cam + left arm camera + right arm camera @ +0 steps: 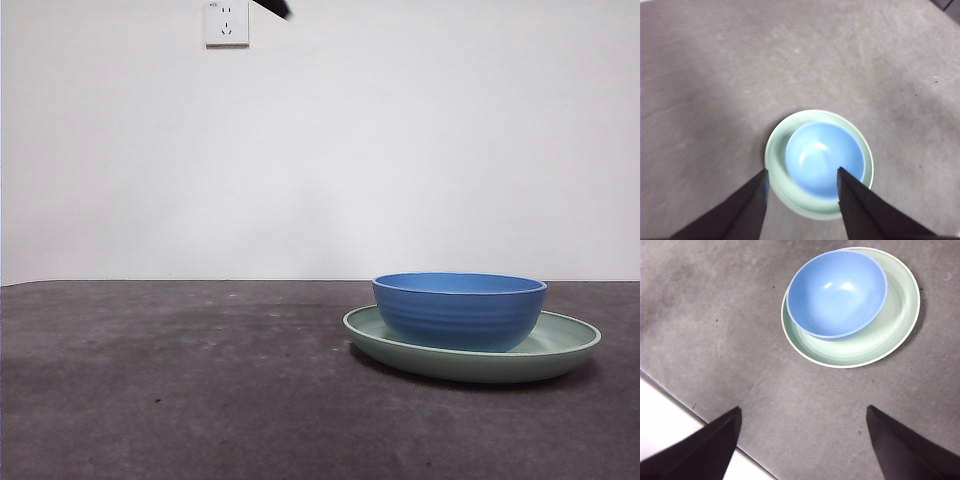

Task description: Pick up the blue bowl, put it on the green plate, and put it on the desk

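Observation:
The blue bowl [460, 310] sits upright inside the green plate [565, 352], toward the plate's left side, and the plate rests on the desk [180, 380] at the right. My left gripper [802, 170] hangs high above them, open, with the bowl [822, 157] and plate [776, 157] small between its jaws. My right gripper [803, 408] is open and empty, well apart from the bowl [837, 292] and plate [890, 332]. Nothing is held.
A black arm tip [275, 8] pokes in at the front view's top edge; which arm it is I cannot tell. A white wall socket [226, 22] is behind. The desk's edge [690, 407] runs near my right gripper.

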Controlling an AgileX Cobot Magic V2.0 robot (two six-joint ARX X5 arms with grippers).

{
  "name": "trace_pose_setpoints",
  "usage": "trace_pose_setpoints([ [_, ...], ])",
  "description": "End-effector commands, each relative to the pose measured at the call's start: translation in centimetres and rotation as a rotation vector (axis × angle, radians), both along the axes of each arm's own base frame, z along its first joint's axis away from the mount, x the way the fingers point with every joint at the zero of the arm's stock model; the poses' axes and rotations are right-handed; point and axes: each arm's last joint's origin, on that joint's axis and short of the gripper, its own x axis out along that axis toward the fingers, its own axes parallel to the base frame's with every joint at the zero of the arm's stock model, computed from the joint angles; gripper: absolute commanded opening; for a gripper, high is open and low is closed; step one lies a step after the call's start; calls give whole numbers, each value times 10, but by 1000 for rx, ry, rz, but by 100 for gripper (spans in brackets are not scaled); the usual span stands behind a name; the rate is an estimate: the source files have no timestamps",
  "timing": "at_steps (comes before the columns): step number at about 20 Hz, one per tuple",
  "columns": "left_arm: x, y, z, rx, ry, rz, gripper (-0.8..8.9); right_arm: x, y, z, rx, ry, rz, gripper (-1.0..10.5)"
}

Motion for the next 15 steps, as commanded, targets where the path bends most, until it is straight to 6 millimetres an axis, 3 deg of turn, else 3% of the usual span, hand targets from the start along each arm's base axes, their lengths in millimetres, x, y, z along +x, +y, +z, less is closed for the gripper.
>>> trace_pose_setpoints([
  [1, -13, 17, -9, 18, -7, 1, 225, 0, 0, 5, 4, -14, 1, 398],
  [4, -43, 44, -32, 15, -6, -3, 224, 0, 0, 5, 4, -13, 1, 398],
  [6, -67, 59, -53, -12, 32, -100, 223, 0, 0, 5, 4, -13, 1, 398],
  [10, -98, 79, -84, -40, 80, -164, 222, 0, 0, 5, 4, -14, 1, 399],
  [15, -109, 88, -85, -59, 66, -163, 221, 0, 0, 5, 4, -13, 1, 398],
])
